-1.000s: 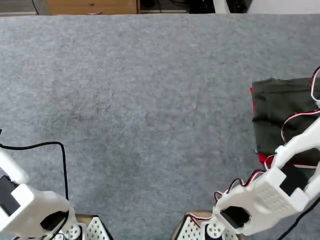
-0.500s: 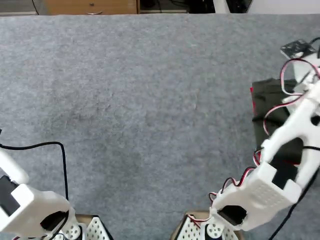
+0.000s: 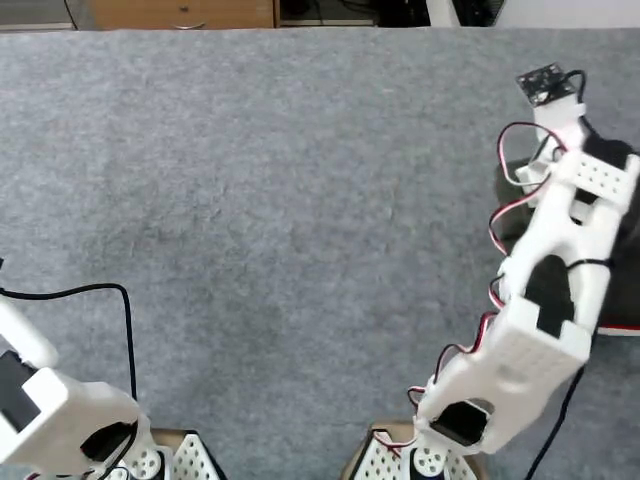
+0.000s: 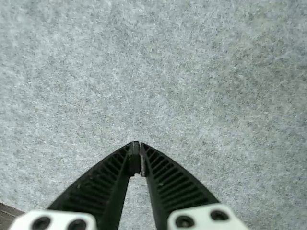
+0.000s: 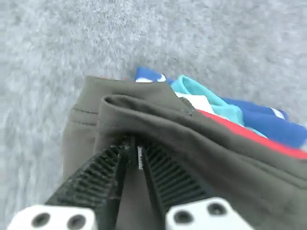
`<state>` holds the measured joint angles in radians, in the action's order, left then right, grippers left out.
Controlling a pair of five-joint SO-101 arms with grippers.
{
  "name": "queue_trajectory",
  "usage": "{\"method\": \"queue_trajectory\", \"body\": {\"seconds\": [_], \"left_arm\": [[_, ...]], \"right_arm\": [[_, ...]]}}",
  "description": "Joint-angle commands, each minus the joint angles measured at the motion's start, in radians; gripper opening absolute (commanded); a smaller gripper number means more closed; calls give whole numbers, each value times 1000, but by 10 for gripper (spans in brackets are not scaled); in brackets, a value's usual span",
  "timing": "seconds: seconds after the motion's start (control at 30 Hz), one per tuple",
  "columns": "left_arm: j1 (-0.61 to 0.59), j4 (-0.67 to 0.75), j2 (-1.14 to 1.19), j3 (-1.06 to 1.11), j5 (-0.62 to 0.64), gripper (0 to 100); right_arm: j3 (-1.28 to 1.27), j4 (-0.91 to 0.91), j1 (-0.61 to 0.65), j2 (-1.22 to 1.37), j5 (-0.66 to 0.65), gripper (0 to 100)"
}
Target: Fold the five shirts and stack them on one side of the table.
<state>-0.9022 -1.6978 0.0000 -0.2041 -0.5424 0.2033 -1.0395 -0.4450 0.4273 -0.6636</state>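
Since four layers already lie under the olive-drab shirt (image 5: 201,148), the pile at the table's right edge looks close to finished, and the right arm (image 3: 560,250) is stretched out over it, probably to tidy that top shirt. The right gripper (image 5: 134,151) has its ribbed black jaws pressed together, tips at a rolled fold of the olive cloth; I cannot tell whether any fabric is caught between them. Beneath that soft, matte knit, thin edges fan out: a red shirt (image 5: 268,140), a teal shirt (image 5: 206,101) with a white sliver beside it, and a blue shirt (image 5: 268,123). The left gripper (image 4: 135,155) hangs over bare grey felt (image 4: 192,72), jaws also closed on nothing, near the table's (image 3: 250,200) front-left corner, well apart from the pile. The felt is coarse and fuzzy, which should keep folded cloth from sliding.
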Motion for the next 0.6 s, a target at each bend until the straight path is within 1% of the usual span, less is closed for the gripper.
{"method": "queue_trajectory", "body": {"seconds": [0.0, 0.07, 0.17, 0.4, 0.5, 0.57], "left_arm": [[-5, 5, -50, -3, -8, 18], [-5, 5, -50, -3, -8, 18], [-5, 5, -50, -3, -8, 18], [-5, 5, -50, -2, -8, 18], [-3, 5, -50, -2, -8, 18], [-2, 5, -50, -2, -8, 18]], "right_arm": [[93, 49, 27, 56, 28, 2], [160, 26, 28, 84, 54, 2], [275, -72, 28, 77, 107, 2], [509, -480, 28, 59, 121, 3], [568, -644, 28, 62, 118, 3], [576, -721, 22, 62, 118, 3]]}}
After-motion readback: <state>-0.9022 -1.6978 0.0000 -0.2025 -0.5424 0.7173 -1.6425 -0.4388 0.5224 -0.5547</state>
